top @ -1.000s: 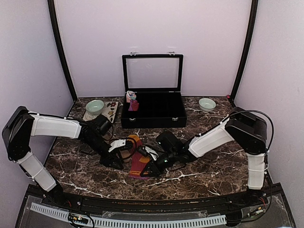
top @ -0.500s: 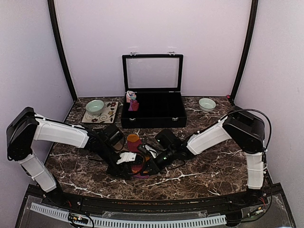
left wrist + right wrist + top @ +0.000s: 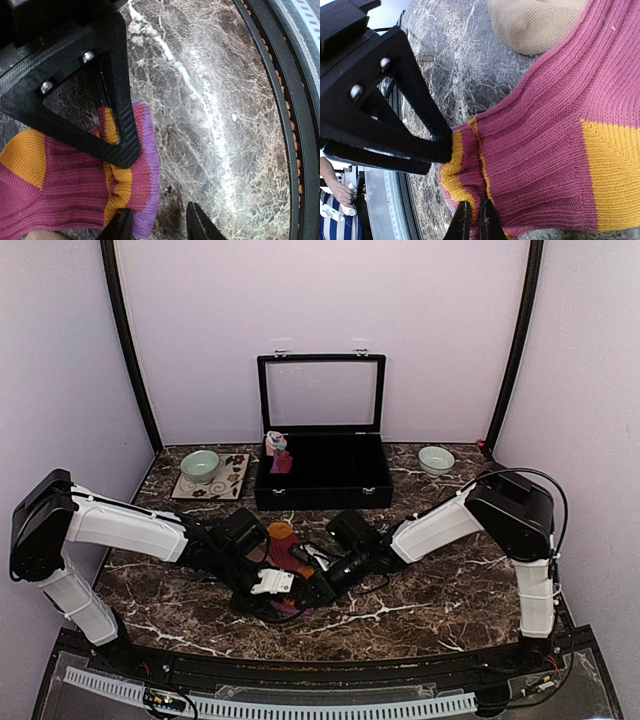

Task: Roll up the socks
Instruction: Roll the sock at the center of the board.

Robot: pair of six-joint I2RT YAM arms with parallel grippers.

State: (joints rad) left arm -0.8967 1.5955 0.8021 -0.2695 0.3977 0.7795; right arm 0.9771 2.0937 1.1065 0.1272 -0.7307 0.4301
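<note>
Right fingers (image 3: pixel 474 222) clenched on a ridge of the red-maroon sock (image 3: pixel 545 130) just short of its striped cuff (image 3: pixel 142 165). The left fingers (image 3: pixel 159 226) stand parted at the cuff's purple edge, one tip touching it, bare marble showing between them and nothing gripped.

Within the last second the left arm (image 3: pixel 130 525) has swung in from the sock's left side to its near end, so both sets of fingers now work the cuff almost against each other.

The sock lies mostly flat at the middle of the marble tabletop (image 3: pixel 450 590), its orange toe (image 3: pixel 281 531) pointing far, with the tan sock (image 3: pixel 535 22) against one edge of it. No turn looks rolled yet; this reads as the set-up for the cuff's first fold.

Room is tight on the near side, where the black edge rail (image 3: pixel 280 125) runs close by the cuff. Toward the far side there is bare marble before the open black case (image 3: pixel 320 475). The tray (image 3: pixel 235 476), the green bowl (image 3: pixel 200 464) on it and the right-hand bowl (image 3: pixel 436 459) sit well apart at the far corners.
</note>
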